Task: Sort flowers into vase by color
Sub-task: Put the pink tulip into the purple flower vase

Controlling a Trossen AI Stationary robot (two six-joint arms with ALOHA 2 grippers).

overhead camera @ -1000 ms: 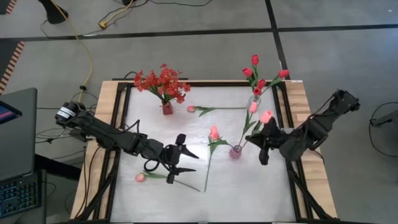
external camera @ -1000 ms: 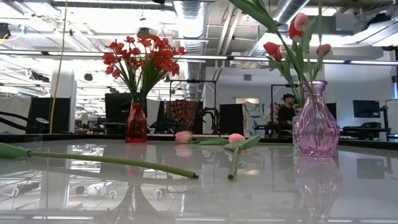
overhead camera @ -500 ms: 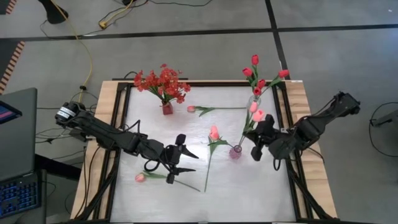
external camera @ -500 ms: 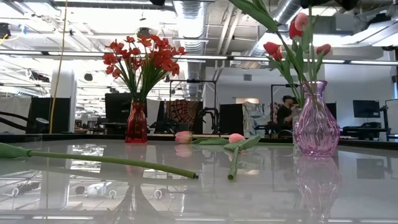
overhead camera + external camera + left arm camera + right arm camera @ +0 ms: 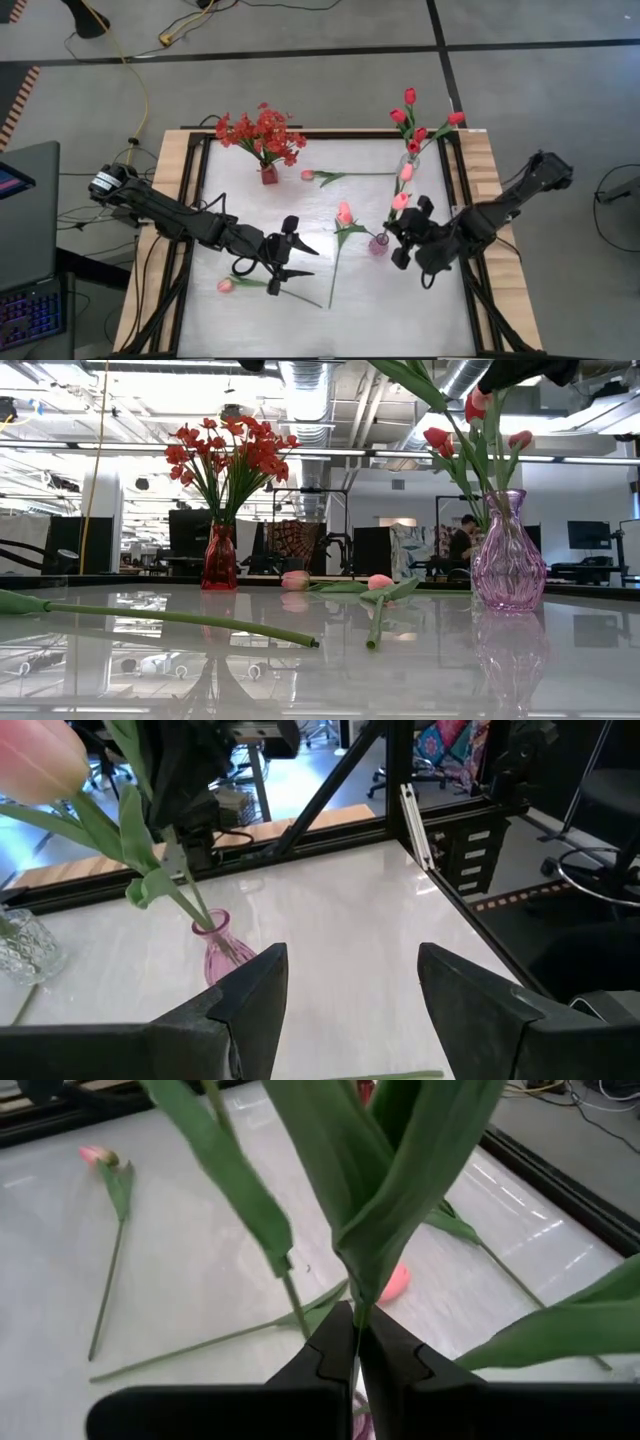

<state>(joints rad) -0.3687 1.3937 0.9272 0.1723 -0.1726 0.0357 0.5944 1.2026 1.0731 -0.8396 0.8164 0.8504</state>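
Observation:
My right gripper (image 5: 402, 238) is shut on a pink tulip (image 5: 400, 201) right beside the pink glass vase (image 5: 378, 243). The tulip's stem slants down to the vase's mouth (image 5: 205, 925), where another pink tulip (image 5: 407, 172) stands. My left gripper (image 5: 298, 258) hangs open over the table's middle left, holding nothing. Three pink tulips lie flat on the table (image 5: 344, 213), (image 5: 308, 175), (image 5: 225, 285). Red tulips (image 5: 410, 115) stand in a clear vase (image 5: 408, 160). Red blossoms (image 5: 260, 133) stand in a red vase (image 5: 268, 175). My right gripper pinches the pink tulip's stem between its two fingers, just where the long green leaves branch off (image 5: 352, 1298). The fingers come from the table's right side, slanting down. The tulip stands tilted, its head above the fingers and its lower stem toward the pink vase.
A black frame (image 5: 455, 190) rims the white tabletop. The lying tulip's long stem (image 5: 333, 265) runs between my two grippers. A laptop (image 5: 25, 250) sits off the table's left side. In the low view, a person (image 5: 462, 540) stands in the room far behind.
My right gripper has gone down and toward the table's left, closer to the pink vase, tipping farther downward. The held pink tulip has come along, its head now lower and nearer the vase. The left gripper has kept still.

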